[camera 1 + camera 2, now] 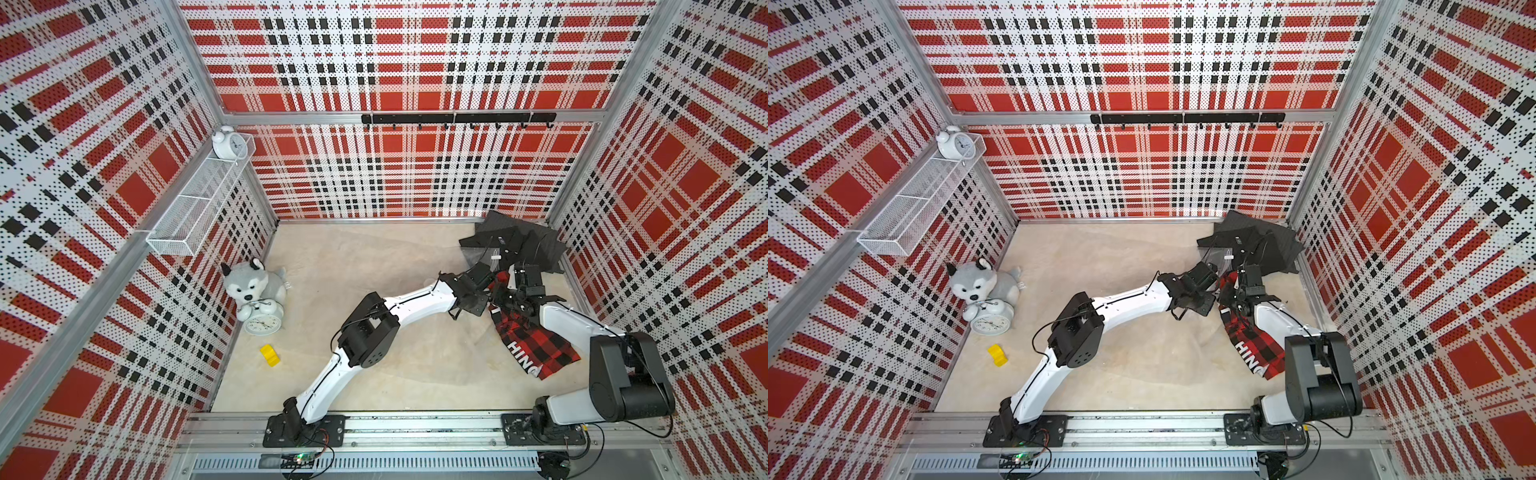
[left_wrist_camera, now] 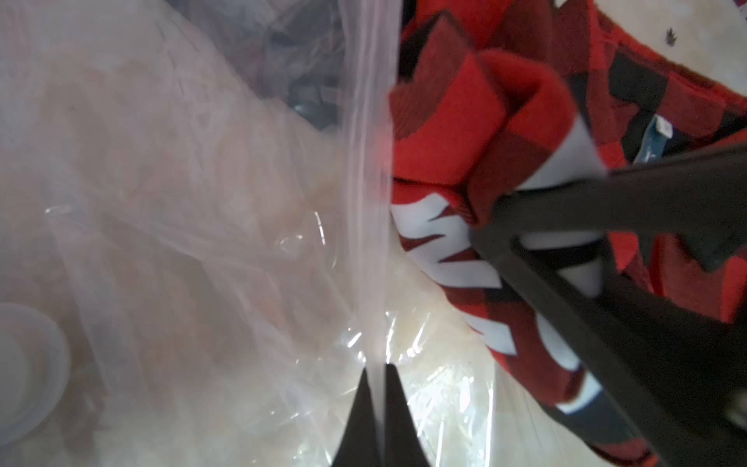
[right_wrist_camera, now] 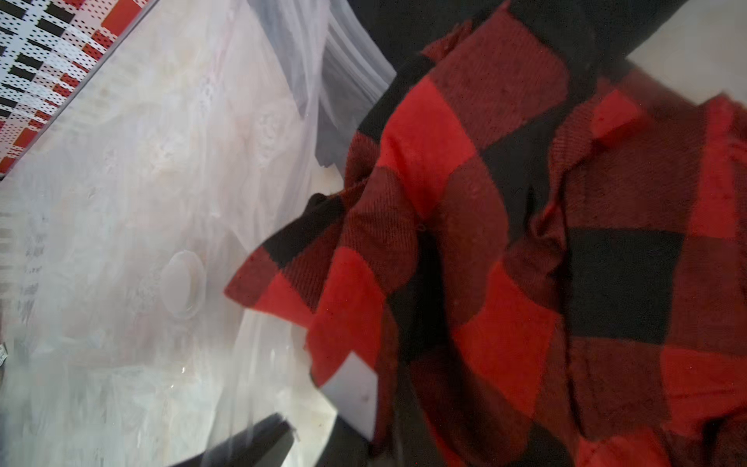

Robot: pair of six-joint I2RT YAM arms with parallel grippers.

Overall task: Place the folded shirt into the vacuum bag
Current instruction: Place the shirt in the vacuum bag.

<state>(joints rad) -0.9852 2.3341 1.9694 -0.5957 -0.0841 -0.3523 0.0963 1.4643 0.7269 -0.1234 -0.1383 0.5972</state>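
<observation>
The left gripper (image 2: pixel 382 388) is pinching the rim of the vacuum bag (image 2: pixel 182 202), jaws together on it. Beside it, the right gripper (image 2: pixel 487 220) is clamping the folded shirt (image 2: pixel 452 129) by its leading fold. The bag is lying to the left of both grippers. The shirt's length is trailing back toward the base of the right arm (image 1: pixel 573 322), making that the likely feeding arm.

Left end effector (image 2: pixel 378 370), right end effector (image 2: pixel 483 220): clamped.
</observation>
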